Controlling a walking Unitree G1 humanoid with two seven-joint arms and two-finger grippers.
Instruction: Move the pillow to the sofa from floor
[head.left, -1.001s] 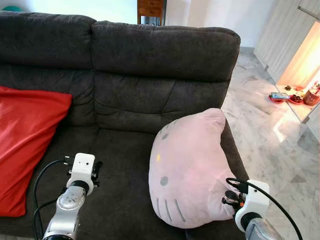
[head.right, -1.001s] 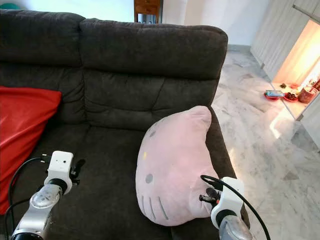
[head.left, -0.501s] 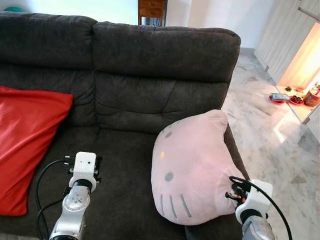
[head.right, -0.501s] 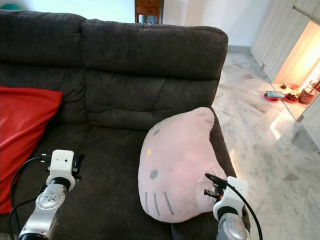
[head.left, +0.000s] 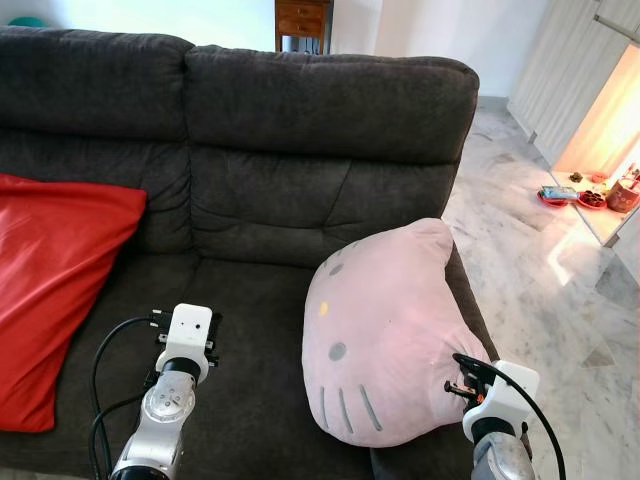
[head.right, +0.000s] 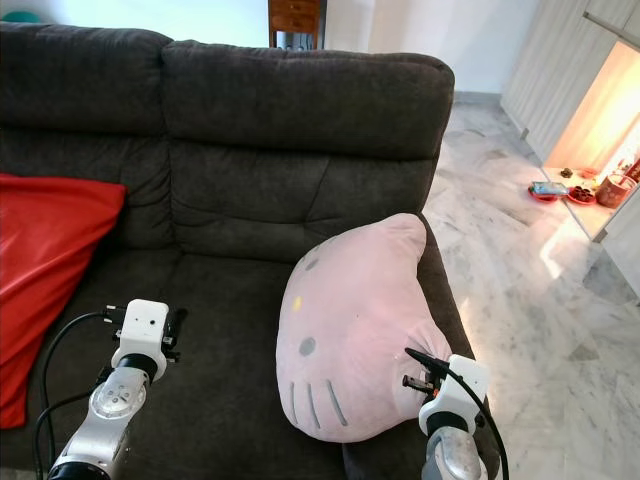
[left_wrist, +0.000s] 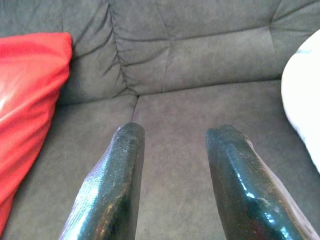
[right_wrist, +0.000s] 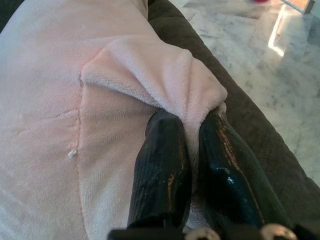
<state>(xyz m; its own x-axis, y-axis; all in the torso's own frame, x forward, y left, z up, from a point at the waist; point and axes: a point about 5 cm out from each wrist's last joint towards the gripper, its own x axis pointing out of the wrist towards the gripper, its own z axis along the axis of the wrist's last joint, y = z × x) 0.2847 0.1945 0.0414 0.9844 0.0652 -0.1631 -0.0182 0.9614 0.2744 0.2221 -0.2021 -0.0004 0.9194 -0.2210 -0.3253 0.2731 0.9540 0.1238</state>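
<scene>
Plainly the pink pillow (head.left: 385, 335) is a light, limp thing: plush, cat-faced, sagging wherever it is not propped. It already rests on the sofa (head.left: 300, 130), slumped across the end seat and the low arm just ahead of the right claw (right_wrist: 192, 150). That claw is pinched shut on a bunched fold of fleece at the pillow's near corner, which looks a fair hold for something so soft, though a fold could slip loose under a tug. Just beyond the right claw runs the sofa's outer edge, with marble floor (head.left: 540, 260) past it, so I'd judge any nudge should go inward. The left claw (left_wrist: 172, 180) hovers with fingers apart over bare seat. Farther off beyond it lies a red cushion (head.left: 55, 280).
</scene>
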